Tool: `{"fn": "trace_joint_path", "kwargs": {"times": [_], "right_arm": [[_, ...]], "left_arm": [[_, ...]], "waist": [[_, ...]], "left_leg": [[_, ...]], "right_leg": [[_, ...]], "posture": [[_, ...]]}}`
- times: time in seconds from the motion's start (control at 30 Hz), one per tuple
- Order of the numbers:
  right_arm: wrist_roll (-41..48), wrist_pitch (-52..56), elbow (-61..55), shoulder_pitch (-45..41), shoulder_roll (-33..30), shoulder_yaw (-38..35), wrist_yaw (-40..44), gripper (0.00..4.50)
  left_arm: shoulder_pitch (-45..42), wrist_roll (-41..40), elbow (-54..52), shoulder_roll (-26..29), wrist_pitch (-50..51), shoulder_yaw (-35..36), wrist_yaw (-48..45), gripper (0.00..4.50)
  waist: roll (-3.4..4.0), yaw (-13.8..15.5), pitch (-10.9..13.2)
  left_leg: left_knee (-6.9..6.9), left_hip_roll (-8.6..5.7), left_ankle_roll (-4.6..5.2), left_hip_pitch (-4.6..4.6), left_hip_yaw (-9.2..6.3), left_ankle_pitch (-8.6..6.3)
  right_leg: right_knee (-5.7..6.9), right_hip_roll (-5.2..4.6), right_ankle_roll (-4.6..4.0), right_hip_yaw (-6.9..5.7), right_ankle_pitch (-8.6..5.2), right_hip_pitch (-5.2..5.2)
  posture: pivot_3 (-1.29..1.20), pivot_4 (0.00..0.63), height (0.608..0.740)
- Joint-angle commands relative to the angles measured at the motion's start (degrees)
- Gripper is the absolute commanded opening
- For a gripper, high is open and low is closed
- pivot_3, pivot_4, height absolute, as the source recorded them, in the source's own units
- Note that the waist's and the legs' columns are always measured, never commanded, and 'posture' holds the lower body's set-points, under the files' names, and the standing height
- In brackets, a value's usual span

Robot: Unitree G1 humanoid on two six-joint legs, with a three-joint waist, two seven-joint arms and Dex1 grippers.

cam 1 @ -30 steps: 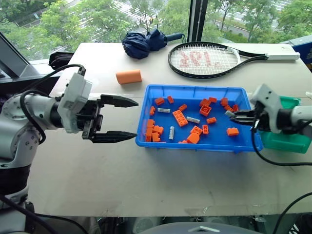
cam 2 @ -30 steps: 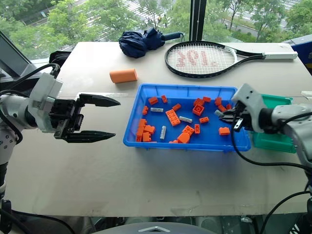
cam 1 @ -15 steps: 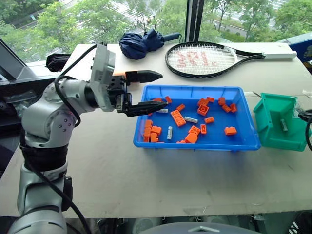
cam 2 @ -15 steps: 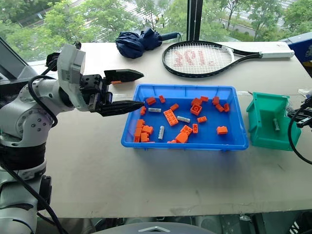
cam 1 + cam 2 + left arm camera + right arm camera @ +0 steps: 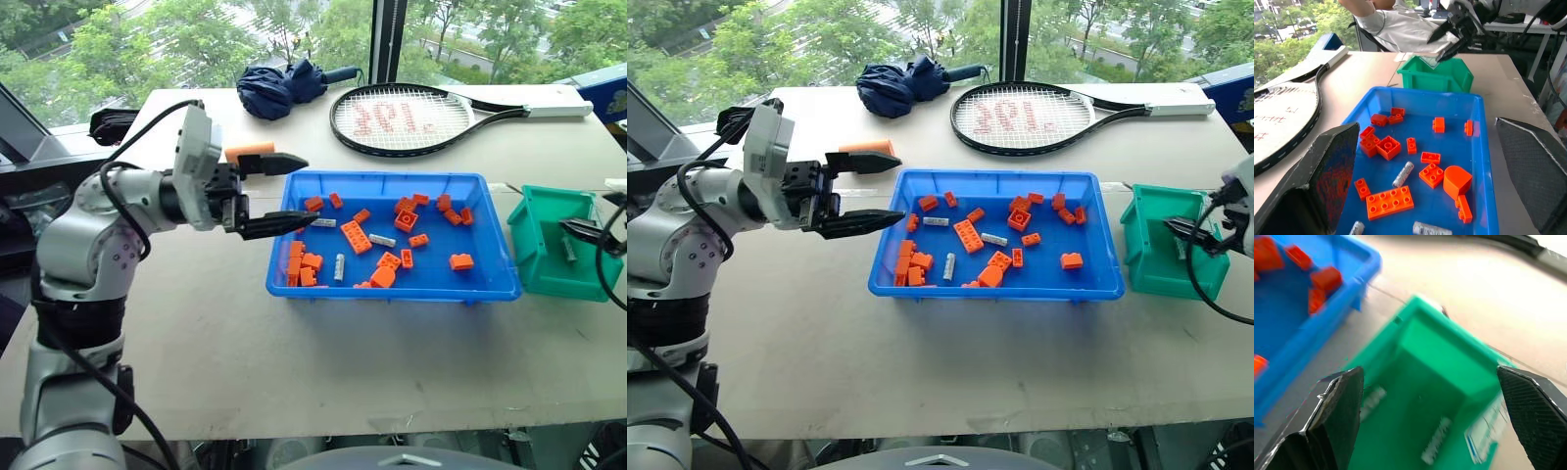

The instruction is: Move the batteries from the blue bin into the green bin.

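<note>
The blue bin (image 5: 392, 178) sits mid-table and holds orange bricks (image 5: 356, 237) and three silver batteries (image 5: 383, 240) (image 5: 339, 266) (image 5: 324, 223). My left gripper (image 5: 309, 189) hangs open and empty over the bin's left edge. In the left wrist view, three batteries lie in the blue bin beyond the black fingers (image 5: 1317, 186). To the right of the blue bin stands the green bin (image 5: 1161, 269). Above it my right gripper (image 5: 1185, 233) is open and empty. In the right wrist view two batteries (image 5: 1373, 401) (image 5: 1436, 440) lie on the green bin's floor (image 5: 1415, 396).
A tennis racket (image 5: 407, 117) and a folded dark blue umbrella (image 5: 284, 83) lie at the table's far side. An orange cylinder (image 5: 250, 150) rests just behind my left gripper. A seated person (image 5: 1400, 24) appears beyond the green bin in the left wrist view.
My right gripper went from the blue bin's right end to above the green bin and opened. My left gripper swung up to the blue bin's left edge, still open.
</note>
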Motion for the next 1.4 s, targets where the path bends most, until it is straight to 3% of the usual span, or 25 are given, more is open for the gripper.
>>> {"fn": "trace_joint_path", "kwargs": {"times": [0.03, 0.2, 0.43, 0.67, 0.87, 1.0, 1.17, 1.2, 1.4], "right_arm": [[4.6, 3.6, -7.1, -4.8, 4.1, 6.9, -0.8, 4.45], [3.4, 4.1, -8.2, -11.6, 13.1, 19.6, -3.3, 4.45], [-3.8, -1.8, 1.7, -17.8, 23.0, 31.9, -5.9, 4.45], [-10.4, -8.5, 10.0, -22.4, 27.4, 40.0, -2.5, 4.45], [-14.7, -5.0, 16.2, -27.2, 28.5, 44.7, -0.7, 4.45], [-15.0, -0.2, 16.7, -28.8, 27.7, 46.7, 2.8, 2.76], [-15.6, 0.8, 15.7, -28.7, 27.5, 46.7, 4.0, 0.26], [-15.7, 0.9, 15.4, -28.6, 27.7, 46.2, 3.6, 0.09], [-14.5, 3.1, 11.6, -28.7, 26.1, 41.0, 1.9, 0.09]], "left_arm": [[3.0, 2.4, 1.2, 3.5, -3.4, 2.7, -3.3, 4.50], [6.1, 3.8, 2.4, 6.0, -5.3, 4.1, -4.9, 4.50], [10.6, 4.2, 0.8, 8.3, -5.4, 6.8, -5.6, 4.50], [12.0, 4.5, 0.1, 8.9, -5.7, 7.7, -5.2, 4.50], [11.4, 4.4, -0.1, 8.7, -5.6, 7.3, -4.4, 4.50], [11.3, 4.5, -0.1, 8.7, -5.9, 7.3, -4.1, 4.50], [11.2, 4.5, -0.3, 8.4, -6.0, 7.1, -3.8, 4.50], [11.2, 4.4, -0.3, 8.3, -6.0, 7.0, -3.8, 4.50], [8.9, 3.5, -0.3, 7.5, -5.7, 6.1, -3.7, 4.50]], "waist": [[-0.02, 0.2, 0.0], [-0.02, 0.9, 0.1], [-0.05, 0.6, 0.1], [-0.04, 0.2, 0.1], [-0.04, 0.2, 0.1], [-0.04, 0.2, 0.1], [-0.04, 0.2, 0.1], [-0.04, 0.2, 0.1], [-0.03, 0.3, 0.1]], "left_leg": [[-0.01, 0.03, -0.01, 0.00, -0.02, 0.00], [0.00, -0.01, -0.02, -0.06, -0.06, -0.01], [0.03, -0.23, -0.02, -0.20, -0.09, -0.01], [0.00, -0.21, -0.09, -0.35, -0.09, 0.04], [0.02, -0.21, -0.10, -0.42, -0.10, 0.04], [0.03, -0.20, -0.11, -0.54, -0.15, 0.05], [0.05, -0.20, -0.12, -0.60, -0.18, 0.05], [0.06, -0.20, -0.12, -0.60, -0.18, 0.06], [0.11, -0.21, -0.14, -0.70, -0.22, 0.07]], "right_leg": [[0.00, 0.02, 0.00, -0.02, 0.00, 0.00], [-0.05, -0.08, -0.01, -0.10, 0.00, -0.03], [-0.05, -0.26, 0.00, -0.13, 0.00, -0.20], [0.08, -0.18, 0.00, -0.14, 0.00, -0.42], [0.10, -0.15, 0.00, -0.17, 0.00, -0.48], [0.10, -0.14, 0.00, -0.21, 0.00, -0.58], [0.11, -0.13, 0.00, -0.23, 0.01, -0.63], [0.11, -0.13, 0.00, -0.23, 0.01, -0.63], [0.14, -0.14, 0.00, -0.28, 0.01, -0.69]], "posture": [[0.00, 0.150, 0.740], [0.00, 0.150, 0.740], [0.00, 0.150, 0.740], [0.00, 0.150, 0.740], [0.00, 0.150, 0.740], [0.00, 0.150, 0.740], [0.00, 0.150, 0.740], [0.00, 0.150, 0.740], [0.00, 0.150, 0.740]]}}
